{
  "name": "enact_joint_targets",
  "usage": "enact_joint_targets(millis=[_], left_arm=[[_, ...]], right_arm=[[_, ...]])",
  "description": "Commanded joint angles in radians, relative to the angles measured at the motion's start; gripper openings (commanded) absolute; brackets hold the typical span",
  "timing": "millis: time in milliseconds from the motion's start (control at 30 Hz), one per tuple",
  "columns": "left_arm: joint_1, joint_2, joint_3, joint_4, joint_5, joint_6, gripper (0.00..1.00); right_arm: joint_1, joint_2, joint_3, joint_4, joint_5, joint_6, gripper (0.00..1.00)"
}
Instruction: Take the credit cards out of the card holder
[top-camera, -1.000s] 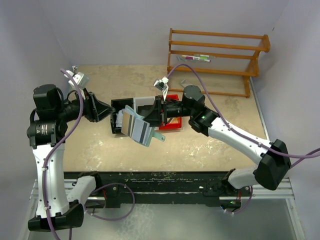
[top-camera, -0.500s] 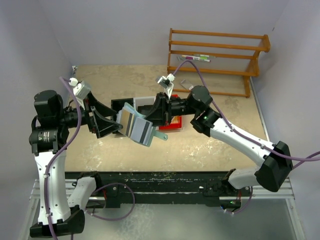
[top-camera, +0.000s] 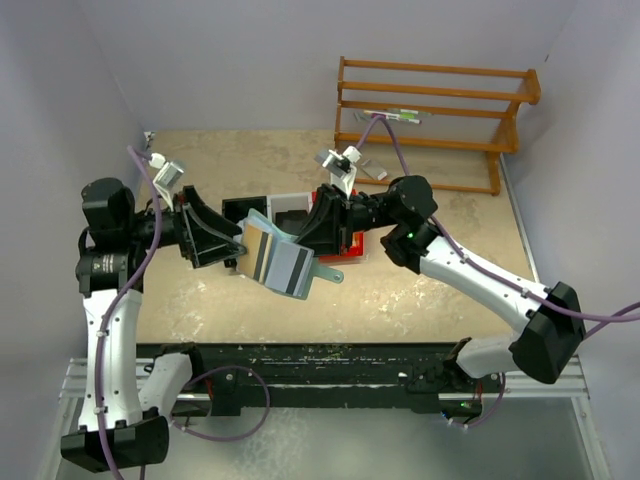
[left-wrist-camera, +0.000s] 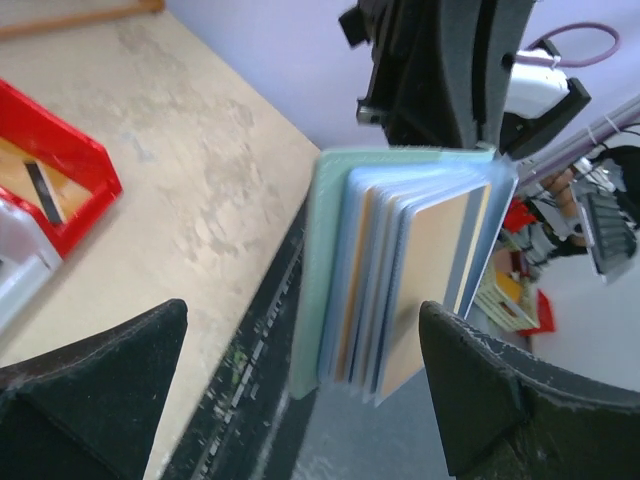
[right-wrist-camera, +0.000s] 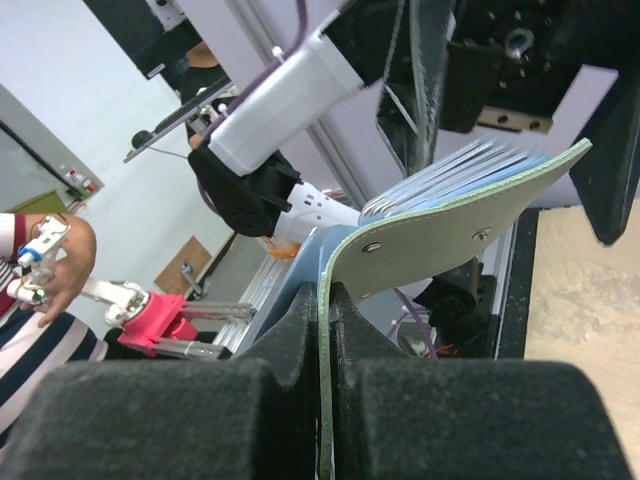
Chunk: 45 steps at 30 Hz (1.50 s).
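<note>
The table (top-camera: 430, 290) fills the middle of the overhead view, with a wooden rack (top-camera: 440, 93) along its far right edge and bare sandy surface to the far left and in front of the arms. The right arm (top-camera: 480, 275) reaches from its base at the near right diagonally up and inward, its wrist turned to face left over the table's centre. The left arm (top-camera: 110, 330) rises straight from the near left, bends at the elbow and points its wrist right, so the two wrists face each other. Between them, lifted off the table, hangs the card holder (right-wrist-camera: 450, 235), a pale green wallet with two snaps on its flap. The right gripper (top-camera: 312, 238) is clamped tight on the lower edge of that flap, its two pads pressed together with the thin cover between them. The credit cards (left-wrist-camera: 430, 270) sit fanned inside the holder, their blue, tan and yellow edges sticking out toward the left arm. The left gripper (top-camera: 236, 247) is spread wide, one finger on each side of the card stack, holding nothing; its wrist view shows a gap only on the left side between fingertip and cards. Below and behind the holder stand a black bin (top-camera: 240, 210), a white bin (top-camera: 290, 205) and a red bin (left-wrist-camera: 75, 165), close together under the right wrist.
</note>
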Motion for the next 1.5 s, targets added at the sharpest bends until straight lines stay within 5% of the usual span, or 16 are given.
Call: enact_joint_targets(millis=[0,67,367,667,833,1067,1467], left_arm=[[-0.006,-0.071,-0.140,0.493,0.115,-0.458,0.99],[-0.007,-0.093,-0.167,0.597,0.127,-0.561,0.99],[-0.132,-0.086,-0.143,0.622,0.105,-0.605,0.97],[-0.182,-0.081,-0.167,0.730,0.086,-0.669,0.74],[-0.180,-0.078,-0.126,0.488,0.037,-0.487,1.00],[-0.180,-0.060,-0.190,0.635,0.041,-0.646,0.99],[-0.180,-0.055,-0.162,0.586,0.051,-0.629,0.99]], right_arm=[[0.003,-0.003,0.030,0.159,-0.014,0.061,0.00],[0.002,0.010,0.036,0.180,-0.018,0.076,0.00],[0.002,0.061,0.045,0.271,-0.012,0.134,0.00],[-0.001,0.080,0.037,0.319,-0.046,0.164,0.00],[-0.005,0.074,0.022,0.348,-0.052,0.182,0.00],[-0.006,0.139,0.072,0.568,-0.046,0.347,0.00],[-0.006,0.171,0.116,0.711,-0.073,0.493,0.00]])
